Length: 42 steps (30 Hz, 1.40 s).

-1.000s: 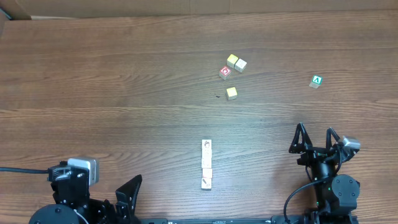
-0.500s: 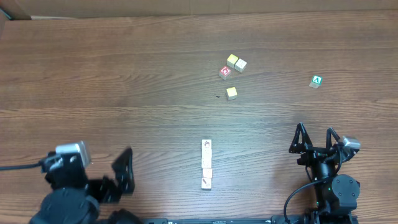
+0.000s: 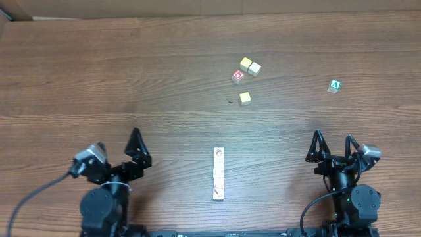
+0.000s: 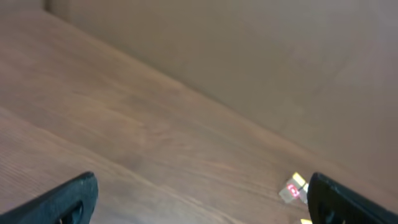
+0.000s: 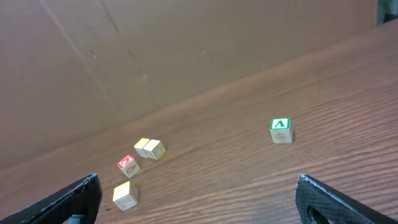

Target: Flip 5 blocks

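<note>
— How far along is the flipping?

— Hard to judge: nothing is held. The blocks (image 3: 218,174) lie in a short end-to-end row near the front edge of the surface (image 3: 99,79), midway between the arms.

— And the jaws?

— The left gripper (image 3: 117,153) and right gripper (image 3: 334,146) both stand wide and empty, well apart from the row. I'd say no flip is under way, and finished flips can't be told from here.
</note>
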Motion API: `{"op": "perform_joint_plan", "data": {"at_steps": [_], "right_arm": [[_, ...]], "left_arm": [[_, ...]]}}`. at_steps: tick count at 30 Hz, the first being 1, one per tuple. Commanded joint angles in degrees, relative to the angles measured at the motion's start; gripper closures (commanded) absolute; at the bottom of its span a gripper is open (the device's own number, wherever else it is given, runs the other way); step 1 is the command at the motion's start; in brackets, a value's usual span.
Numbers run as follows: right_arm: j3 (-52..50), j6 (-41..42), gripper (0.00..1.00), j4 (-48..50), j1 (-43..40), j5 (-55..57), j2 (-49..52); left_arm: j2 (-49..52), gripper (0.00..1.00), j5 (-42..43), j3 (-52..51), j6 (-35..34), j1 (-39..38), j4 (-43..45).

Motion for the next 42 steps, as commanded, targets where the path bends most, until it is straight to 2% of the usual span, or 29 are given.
{"op": "perform_joint_plan", "data": {"at_steps": [1, 8, 14, 19, 22, 27, 42], "right_arm": [[0.0, -0.57, 0.0, 0.37, -0.37, 0.52, -0.68], [0.0, -0.57, 0.0, 0.37, -0.37, 0.52, -0.68], [0.0, -0.57, 0.0, 0.37, -0.37, 0.52, -0.68], [0.0, -0.57, 0.0, 0.37, -0.37, 0.52, -0.68], [0.0, -0.57, 0.0, 0.37, -0.37, 0.52, -0.68], [0.0, -0.57, 0.0, 0.37, -0.37, 0.52, -0.68], [0.0, -0.57, 0.0, 0.37, -0.37, 0.52, -0.68]], "left_arm": [[-4.94, 0.0, 4.92, -7.87, 5.18, 1.27, 7.43], [-7.67, 0.0, 4.83, -21.18, 13.03, 4.17, 28.26], [-9.92, 0.0, -2.03, -21.84, 13.11, 5.95, 24.87], [-9.88, 0.0, -2.16, -21.84, 15.19, 7.82, 17.51], [-9.88, 0.0, -1.77, -21.84, 20.68, 8.0, 17.68], [-9.88, 0.01, -1.07, -21.84, 24.15, 8.0, 17.51], [-9.86, 0.0, -0.48, -21.84, 24.17, 7.98, 17.7]]}}
